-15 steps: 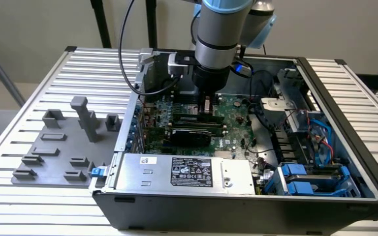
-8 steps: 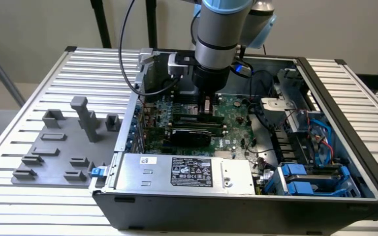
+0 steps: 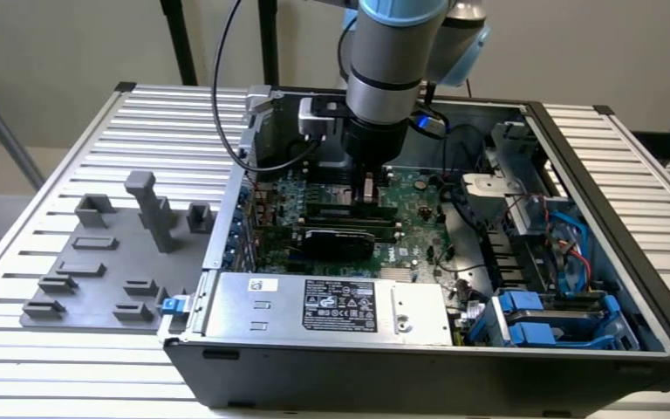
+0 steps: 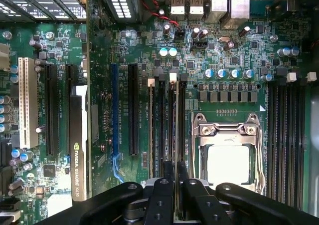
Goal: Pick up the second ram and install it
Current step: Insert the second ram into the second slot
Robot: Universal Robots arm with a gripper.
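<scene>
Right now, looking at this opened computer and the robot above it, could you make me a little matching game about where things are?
Things:
1. grey holder blocks
2. memory stick
3. blue drive cage
4. silver power box

Places:
A. between the fingers, standing in a slot on the green board
B. case's front edge, middle
C. on the table, exterior view's left
D. case's corner, exterior view's right

Pairs: 1-C, 2-A, 3-D, 4-B

Open computer case (image 3: 614,349) on slatted worktop (image 3: 67,367); holder tray (image 3: 102,271) beside it on exterior view's left. Motherboard (image 3: 417,218) inside case, power supply (image 3: 324,305) at its near edge. Gripper (image 3: 368,194) over motherboard, second ram (image 4: 173,130) between its fingers, standing in slot beside CPU socket (image 4: 228,157).
</scene>
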